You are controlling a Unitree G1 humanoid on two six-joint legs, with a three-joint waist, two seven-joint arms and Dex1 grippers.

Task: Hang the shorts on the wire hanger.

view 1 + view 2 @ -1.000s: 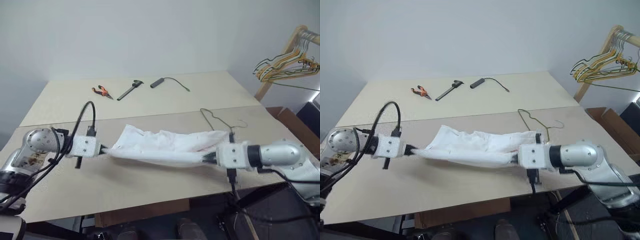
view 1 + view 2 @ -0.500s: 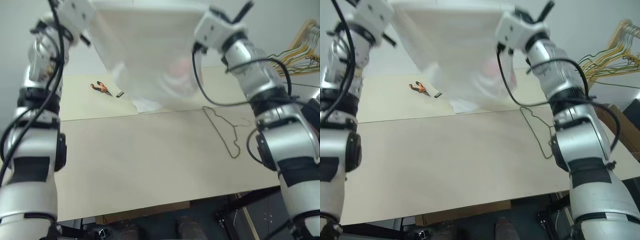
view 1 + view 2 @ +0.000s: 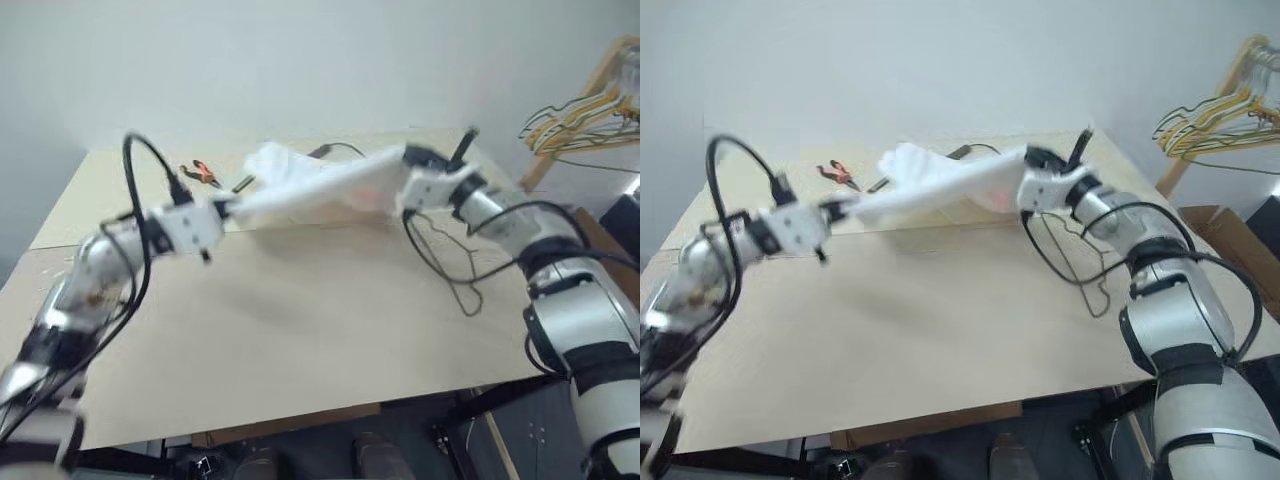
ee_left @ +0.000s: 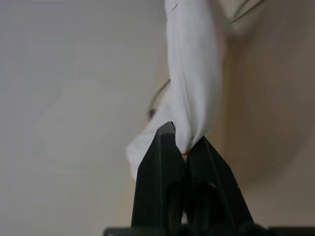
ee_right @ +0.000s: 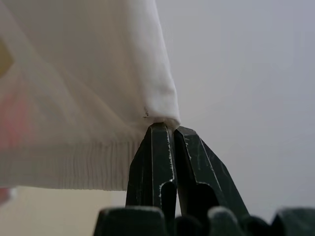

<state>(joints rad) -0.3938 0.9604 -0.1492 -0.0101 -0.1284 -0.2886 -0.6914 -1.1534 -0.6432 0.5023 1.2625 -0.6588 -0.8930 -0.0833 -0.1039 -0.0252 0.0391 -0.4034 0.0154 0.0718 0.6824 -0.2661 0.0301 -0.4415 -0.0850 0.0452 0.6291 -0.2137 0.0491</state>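
Pliers (image 3: 203,175) behind stretched shorts (image 3: 310,190), wire hanger (image 3: 455,265) on table (image 3: 300,340)

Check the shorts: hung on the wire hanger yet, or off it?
Off it. The shorts stretch between the left gripper and right gripper; the wire hanger lies bare on the table.

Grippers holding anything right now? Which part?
Both hold the shorts, stretched between them above the table: left gripper pinches one end, right gripper pinches an edge at the other end.
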